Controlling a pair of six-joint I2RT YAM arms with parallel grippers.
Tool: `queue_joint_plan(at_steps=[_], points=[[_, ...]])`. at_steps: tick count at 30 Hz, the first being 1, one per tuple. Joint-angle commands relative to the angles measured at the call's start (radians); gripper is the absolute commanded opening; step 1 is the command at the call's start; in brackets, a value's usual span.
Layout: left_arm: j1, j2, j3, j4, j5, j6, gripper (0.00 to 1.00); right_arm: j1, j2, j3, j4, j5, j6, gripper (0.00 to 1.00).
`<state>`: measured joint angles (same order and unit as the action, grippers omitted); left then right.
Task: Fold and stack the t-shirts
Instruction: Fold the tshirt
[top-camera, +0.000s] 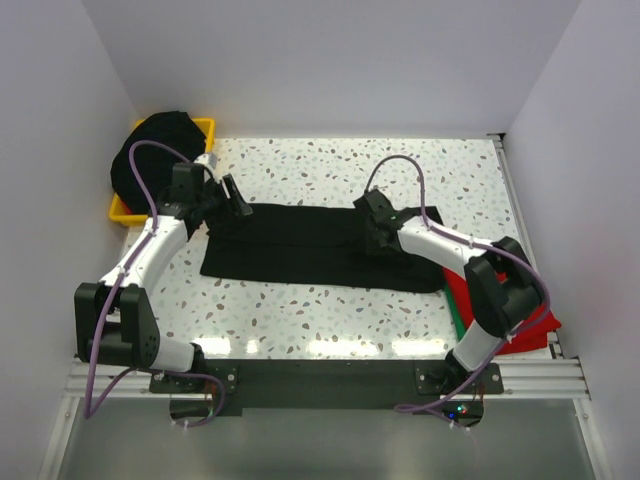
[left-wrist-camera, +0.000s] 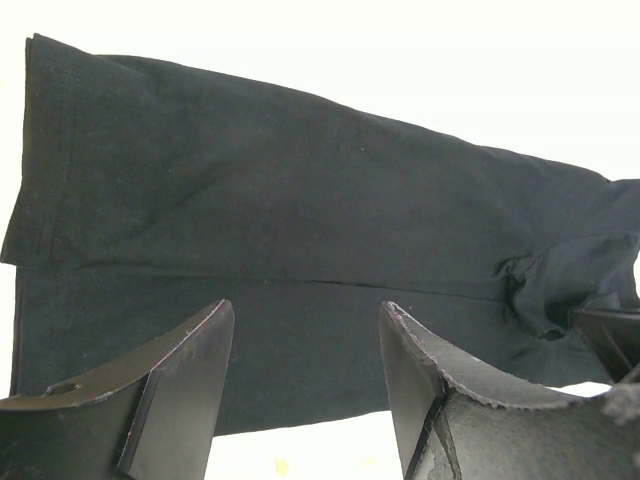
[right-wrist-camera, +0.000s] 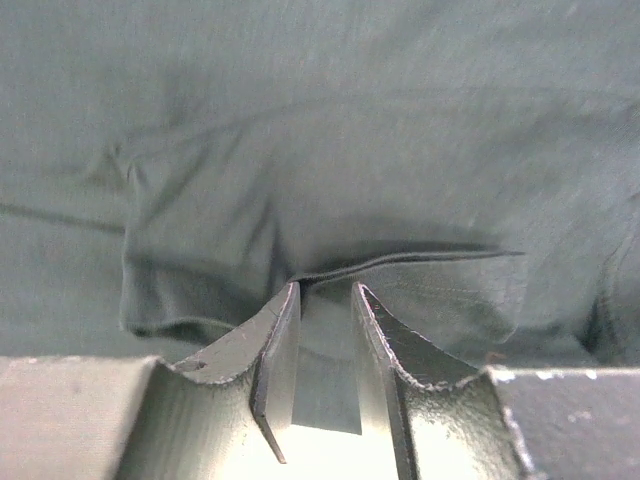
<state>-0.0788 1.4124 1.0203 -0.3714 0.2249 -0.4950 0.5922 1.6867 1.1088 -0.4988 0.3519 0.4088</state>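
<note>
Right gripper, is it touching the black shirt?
Touching. In the right wrist view, the right gripper has its parted fingertips at a fold of the black shirt.

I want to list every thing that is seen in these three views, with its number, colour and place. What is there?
black t-shirt: one, black, folded into a long strip across the middle of the table
heap of black cloth: number cannot be told, black, in and over the yellow bin
yellow bin: one, yellow, far left corner
red t-shirt: one, red, near right side, partly under the right arm
green strip: one, green, at the red t-shirt's left edge; unclear what it is
table: one, white with dark speckles
left arm, right arm: two, white and black
left tool: open, at the black t-shirt's left end
right tool: partly open at a fold of the black t-shirt
</note>
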Motion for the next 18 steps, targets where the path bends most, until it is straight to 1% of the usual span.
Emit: queue_joint_plan(at_steps=[1, 10, 14, 18], points=[[0.005, -0.004, -0.003, 0.038, 0.021, -0.004, 0.65, 0.014, -0.070, -0.039, 0.026, -0.059, 0.012, 0.31], [0.005, -0.001, -0.003, 0.040, 0.024, -0.005, 0.65, 0.038, -0.111, -0.108, 0.051, -0.128, 0.047, 0.30], [0.005, 0.002, -0.005, 0.042, 0.025, -0.005, 0.65, 0.061, -0.171, -0.145, 0.060, -0.154, 0.073, 0.29], [0.005, 0.005, -0.005, 0.043, 0.028, -0.005, 0.65, 0.066, -0.245, -0.146, 0.043, -0.131, 0.091, 0.30]])
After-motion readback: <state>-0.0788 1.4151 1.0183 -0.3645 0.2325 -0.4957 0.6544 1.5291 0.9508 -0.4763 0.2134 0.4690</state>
